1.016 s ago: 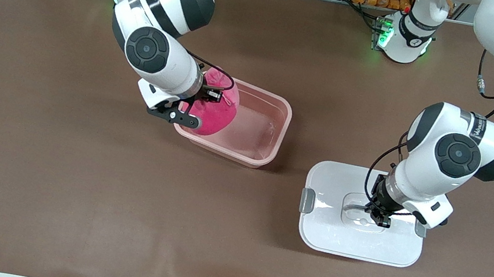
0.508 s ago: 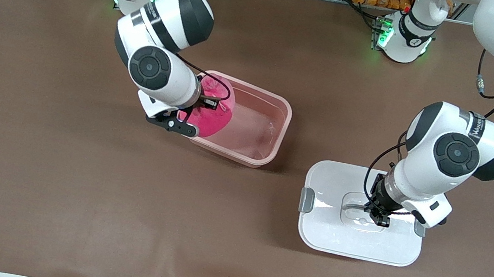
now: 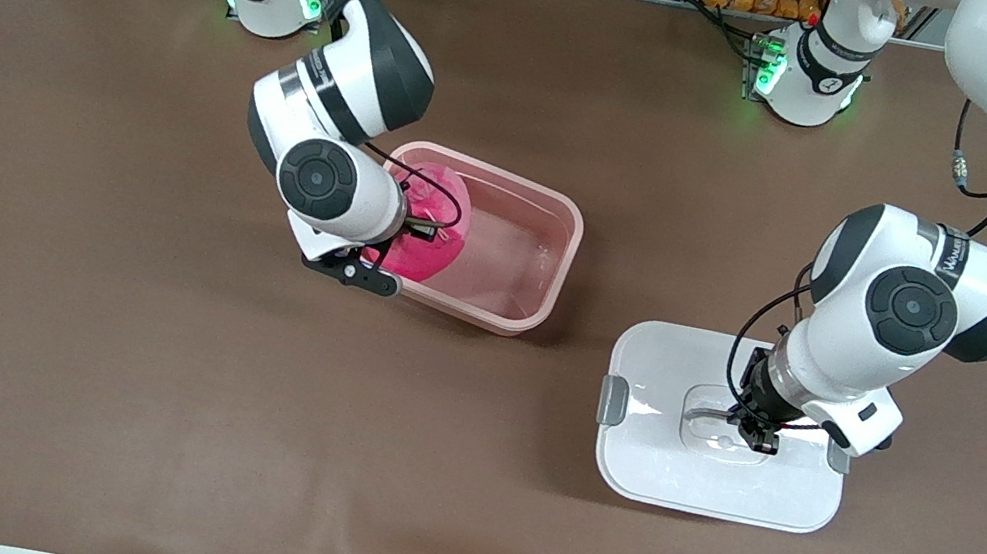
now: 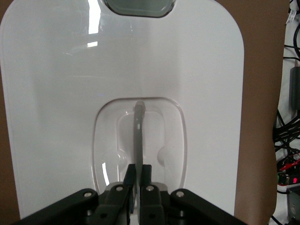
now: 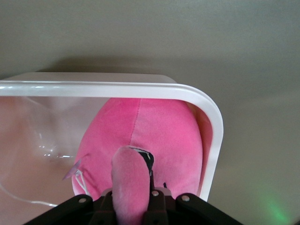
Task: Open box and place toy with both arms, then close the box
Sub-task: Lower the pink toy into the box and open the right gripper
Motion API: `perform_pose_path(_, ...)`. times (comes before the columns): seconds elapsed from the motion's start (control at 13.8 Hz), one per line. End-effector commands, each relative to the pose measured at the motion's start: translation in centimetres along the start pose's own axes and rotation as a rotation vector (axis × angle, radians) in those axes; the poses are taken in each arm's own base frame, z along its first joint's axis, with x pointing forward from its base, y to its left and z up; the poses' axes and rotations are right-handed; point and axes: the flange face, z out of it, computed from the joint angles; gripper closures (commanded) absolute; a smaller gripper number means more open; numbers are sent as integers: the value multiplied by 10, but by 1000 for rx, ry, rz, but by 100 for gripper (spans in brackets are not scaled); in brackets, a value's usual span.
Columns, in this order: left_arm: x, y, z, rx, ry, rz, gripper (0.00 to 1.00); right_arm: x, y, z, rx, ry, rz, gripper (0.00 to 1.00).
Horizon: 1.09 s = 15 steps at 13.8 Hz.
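Lowered since a second ago, the toy [image 3: 431,226] now sits in the box [image 3: 558,258]
Soft, light plush; right tool [image 5: 133,194] pinches an ear, left tool [image 4: 138,180] clamps the lid [image 3: 653,468] handle, beside the box

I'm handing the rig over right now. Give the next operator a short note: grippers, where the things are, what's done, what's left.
Right gripper: shut on the toy, inside the box at the right arm's end.
Left gripper: shut on the lid's handle; the lid is held up above the table, nearer the camera than the box.
Done: box open, toy in.
Left: release the toy, retract, put the lid on the box.
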Motion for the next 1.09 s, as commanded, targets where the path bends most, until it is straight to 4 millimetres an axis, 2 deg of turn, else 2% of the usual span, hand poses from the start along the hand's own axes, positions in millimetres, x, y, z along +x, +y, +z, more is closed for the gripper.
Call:
perform_pose_path(0.0,0,-2,-4,3,-1,-12,100,6,-10,9,-15,25,19,100)
perform_pose_path(0.22,0,-2,-4,3,-1,-12,100,6,-26,28,-12,49,38,100)
perform_pose_path(0.36,0,-2,-4,3,0,-12,100,9,-29,41,-23,54,59,100)
perform_pose_path(0.8,0,-1,-5,2,0,-12,100,8,-50,54,29,94,128,100)
perform_pose_path(1.02,1,-1,-4,1,1,-10,100,-2,-74,70,68,131,126,100)
